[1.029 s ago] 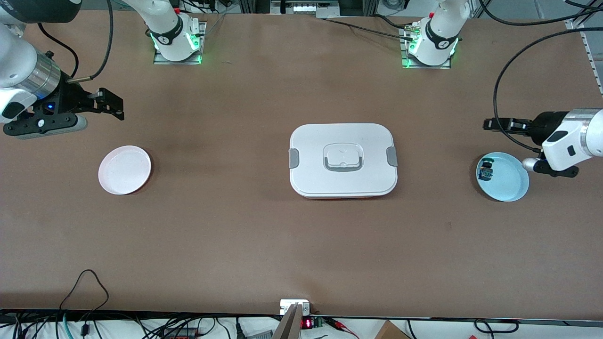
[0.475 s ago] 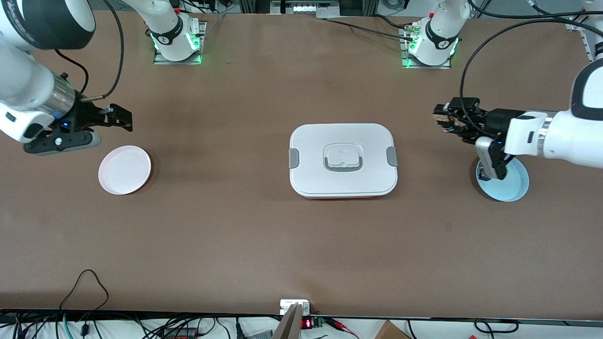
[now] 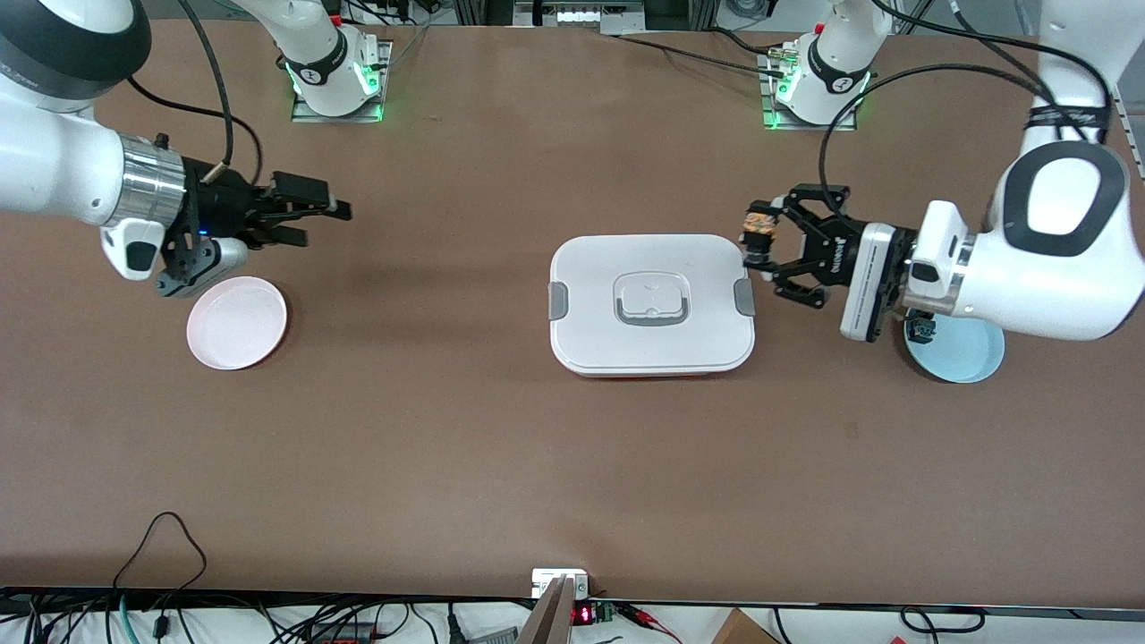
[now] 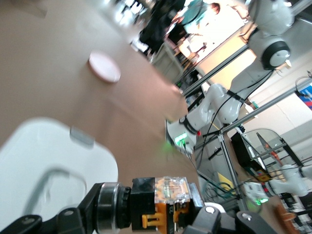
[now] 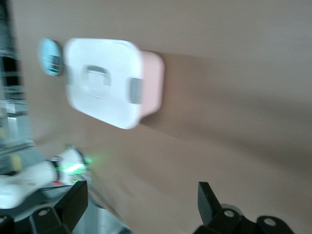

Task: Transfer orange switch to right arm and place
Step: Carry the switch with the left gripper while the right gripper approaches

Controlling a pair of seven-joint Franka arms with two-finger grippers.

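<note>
Left end effector (image 3: pixel 759 240), clamped on the orange switch (image 3: pixel 758 223) at the white box's (image 3: pixel 651 302) three o'clock edge, should present it squarely to the right end effector (image 3: pixel 313 211), whose fingers stand apart at nine o'clock over the desk (image 3: pixel 572 465).

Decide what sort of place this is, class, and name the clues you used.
Probably a robotics lab: two white arms bolted to one brown table, the left gripper holding an orange switch, the right gripper open, cables and electronics along the table's edge.
</note>
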